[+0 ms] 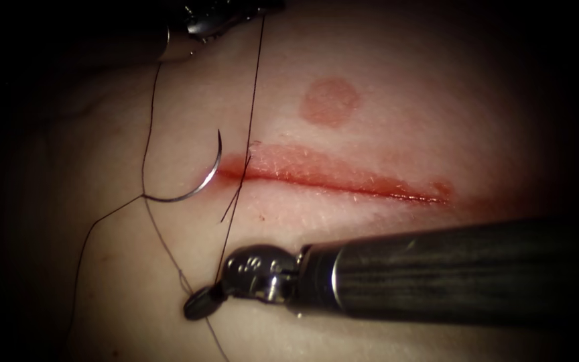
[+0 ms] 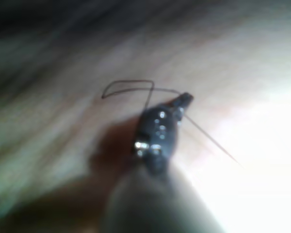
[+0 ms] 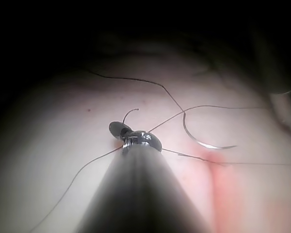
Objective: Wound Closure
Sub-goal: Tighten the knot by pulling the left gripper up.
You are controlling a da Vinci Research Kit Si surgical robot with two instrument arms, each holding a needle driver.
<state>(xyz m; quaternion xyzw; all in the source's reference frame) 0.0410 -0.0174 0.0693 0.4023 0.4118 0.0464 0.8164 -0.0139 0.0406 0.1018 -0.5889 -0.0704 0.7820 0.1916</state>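
Note:
The tissue (image 1: 370,121) has a long red cut (image 1: 343,179). A curved needle (image 1: 196,189) lies free on the tissue just left of the cut's left end; no tool holds it, and it also shows as needle (image 3: 208,144). My right tool (image 1: 199,305) is below the cut, shut on the thread (image 1: 239,177), which runs taut up across the cut's left end to my left tool (image 1: 216,17) at the top edge. The left tool (image 2: 183,100) looks shut on thread. A short thread end (image 1: 230,204) lies beside the taut strand. The right tool (image 3: 119,129) shows thread leaving its jaws.
Slack thread (image 1: 145,134) hangs from the top down to the needle's tail and loops off to the lower left. A round pink mark (image 1: 330,102) sits above the cut. The right tool's shaft (image 1: 450,268) crosses the lower right.

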